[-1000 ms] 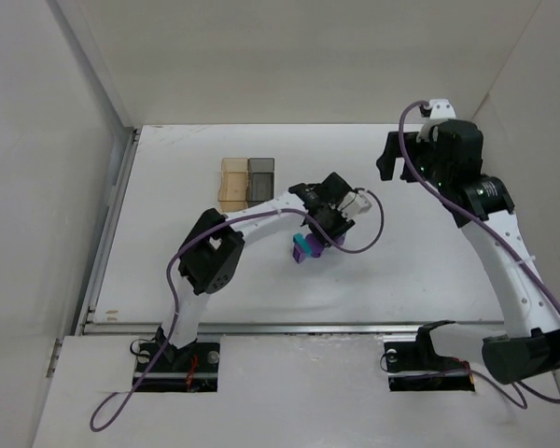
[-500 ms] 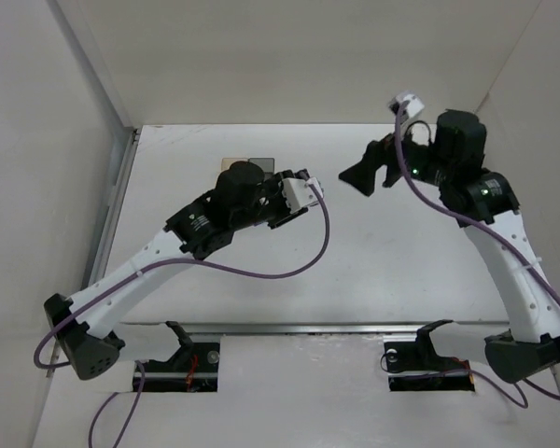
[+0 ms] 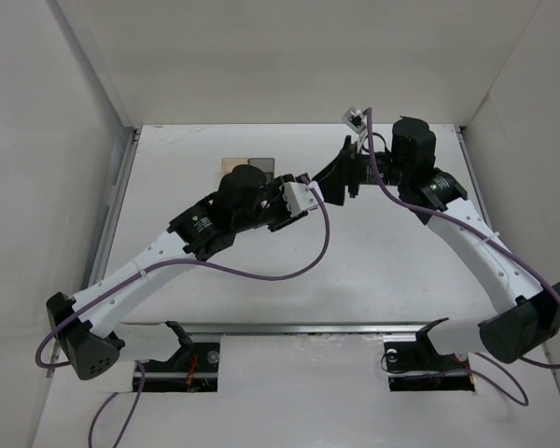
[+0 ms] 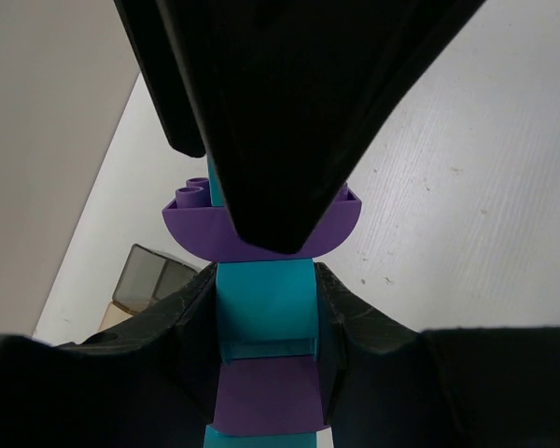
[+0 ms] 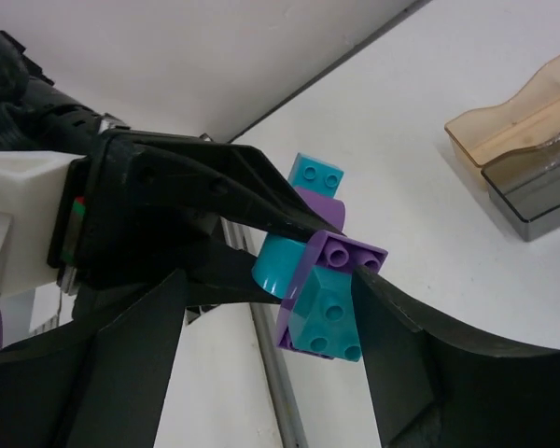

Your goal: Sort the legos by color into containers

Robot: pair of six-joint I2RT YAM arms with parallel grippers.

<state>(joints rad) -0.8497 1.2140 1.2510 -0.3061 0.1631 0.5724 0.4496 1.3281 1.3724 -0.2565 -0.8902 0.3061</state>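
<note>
Wrist views alone show legos [image 5: 322, 289] in left tool [image 5: 285, 252].

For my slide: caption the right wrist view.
Left gripper holds a teal-and-purple lego stack inside the open right gripper; containers beyond.

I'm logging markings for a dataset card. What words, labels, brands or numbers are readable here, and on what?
No readable text in any view.
The lego stack, amber container and grey container carry no print.
The black gripper base on the left wrist shows a small red and green mark, too small to read as text.
</note>
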